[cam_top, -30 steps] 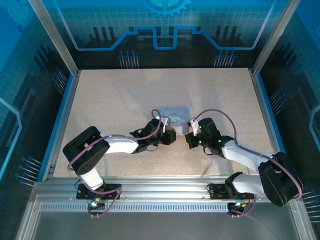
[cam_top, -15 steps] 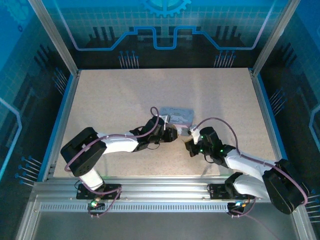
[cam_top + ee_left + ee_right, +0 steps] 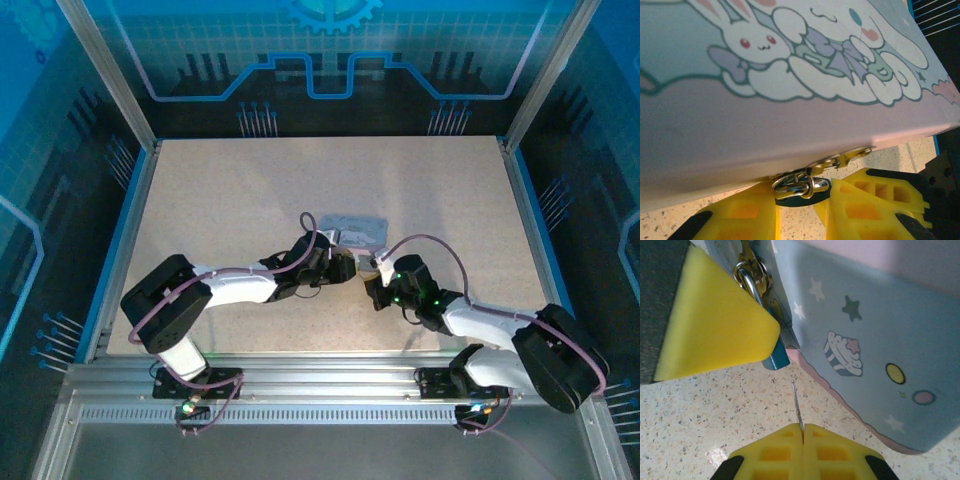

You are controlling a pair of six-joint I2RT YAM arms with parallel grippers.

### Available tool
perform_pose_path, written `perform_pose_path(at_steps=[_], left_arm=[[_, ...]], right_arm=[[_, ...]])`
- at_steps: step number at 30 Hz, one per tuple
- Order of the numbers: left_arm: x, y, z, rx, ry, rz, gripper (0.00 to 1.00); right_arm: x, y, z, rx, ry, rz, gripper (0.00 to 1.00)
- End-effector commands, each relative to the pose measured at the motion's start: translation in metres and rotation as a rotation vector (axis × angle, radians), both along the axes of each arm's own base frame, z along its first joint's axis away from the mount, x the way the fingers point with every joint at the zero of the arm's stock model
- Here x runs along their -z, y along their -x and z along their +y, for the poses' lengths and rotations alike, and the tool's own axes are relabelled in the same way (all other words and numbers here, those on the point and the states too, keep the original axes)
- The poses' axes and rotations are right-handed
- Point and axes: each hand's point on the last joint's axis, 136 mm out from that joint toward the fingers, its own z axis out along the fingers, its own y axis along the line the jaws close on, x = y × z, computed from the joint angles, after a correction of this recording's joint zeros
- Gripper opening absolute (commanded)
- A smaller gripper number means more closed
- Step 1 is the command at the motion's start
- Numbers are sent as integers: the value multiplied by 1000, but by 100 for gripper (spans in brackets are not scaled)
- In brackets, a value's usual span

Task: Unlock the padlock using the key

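Observation:
The padlock has a dark teal body and a silver shackle, and it hangs from the clasp of the pastel tin. My left gripper is shut on the padlock, with a yellow finger on either side of its body. In the right wrist view the padlock's teal corner pokes out below the left gripper's finger. My right gripper is shut on the key, a thin metal sliver. The key's tip points toward the padlock, a short gap below it. Both grippers, the left gripper and the right gripper, meet in front of the tin.
The tin's blue side wall with cupcake and star prints stands close on the right of the key. The speckled table lies all around, bounded by blue rails and the metal frame.
My right gripper has barely moved, staying close beside the left gripper. The left gripper keeps its hold on the padlock.

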Motion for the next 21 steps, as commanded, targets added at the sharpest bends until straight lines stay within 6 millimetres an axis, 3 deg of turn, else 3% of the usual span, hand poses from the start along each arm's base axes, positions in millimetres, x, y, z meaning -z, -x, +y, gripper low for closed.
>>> perform_pose_path(at_steps=[1,21], left_arm=[[-40,-8,-10,5,93,-68,24],[-43,-8,-7,-6,89,-78,23]], right_arm=[[-16,-10,12,-5,-39,-55,0],[-25,-9,13,9,-98,-84,0]])
